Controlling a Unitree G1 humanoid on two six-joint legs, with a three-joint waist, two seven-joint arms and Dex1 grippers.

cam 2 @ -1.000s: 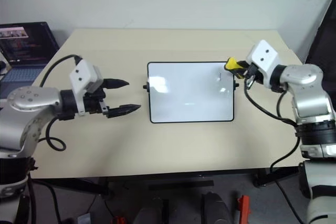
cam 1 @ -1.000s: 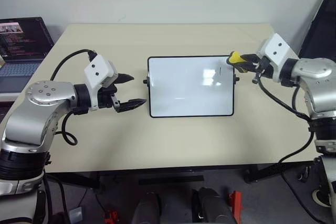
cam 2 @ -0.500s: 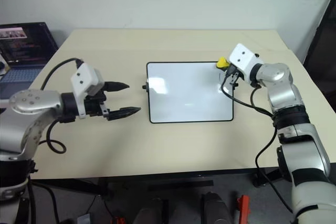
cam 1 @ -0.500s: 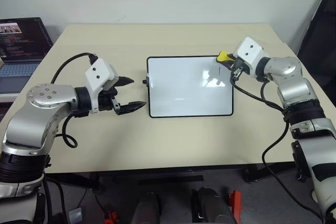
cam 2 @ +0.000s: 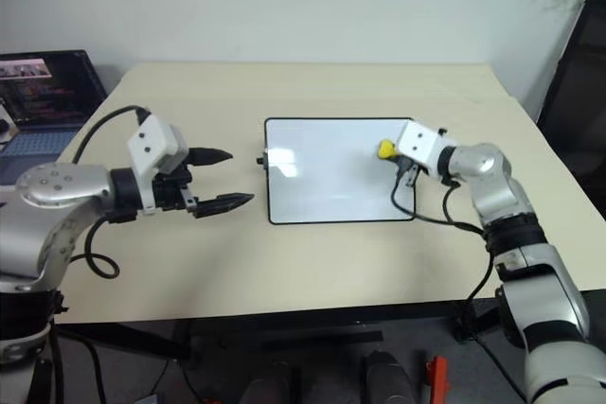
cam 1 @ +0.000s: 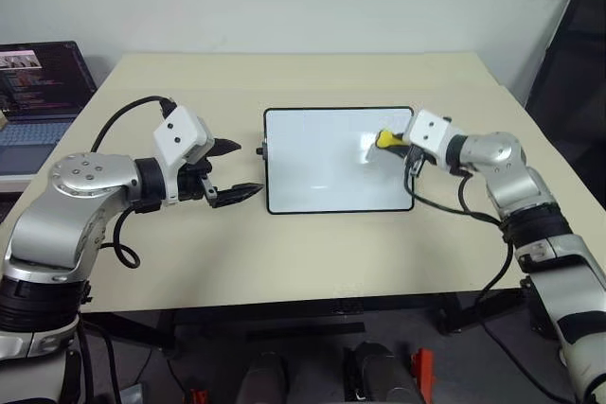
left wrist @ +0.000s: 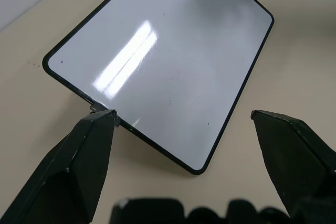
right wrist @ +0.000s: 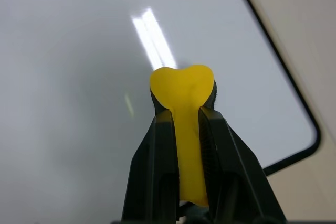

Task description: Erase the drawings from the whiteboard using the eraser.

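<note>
eraser on the board, board free to slide

i have the right gripper (right wrist: 181, 129) clamped tight on the eraser (cam 1: 386, 139), its yellow block squeezed between both fingers, and the tip sits on the whiteboard (cam 1: 322, 177) at about three o'clock, near its right edge. the board lies flat mid-table. my left gripper (cam 1: 237, 169) hangs just off the board's left edge at nine o'clock, jaws spread wide and holding nothing; in the left wrist view its fingers (left wrist: 84, 150) straddle the board's near corner without pinning it.

my worry: nothing holds the board down, so a firm swipe could push it along the table (cam 1: 312, 253) instead of wiping it. the eraser's yellow head sticks out past the fingertips, and i judge it could twist or squirt out under side load. i cannot make out the drawings in these views; glare streaks cross the surface, so i could wipe the wrong patch or miss strokes.

writing: the laptop (cam 1: 43, 73) at ten o'clock shows lines of text, too small to read. no brand or label is legible on the board or eraser.
</note>
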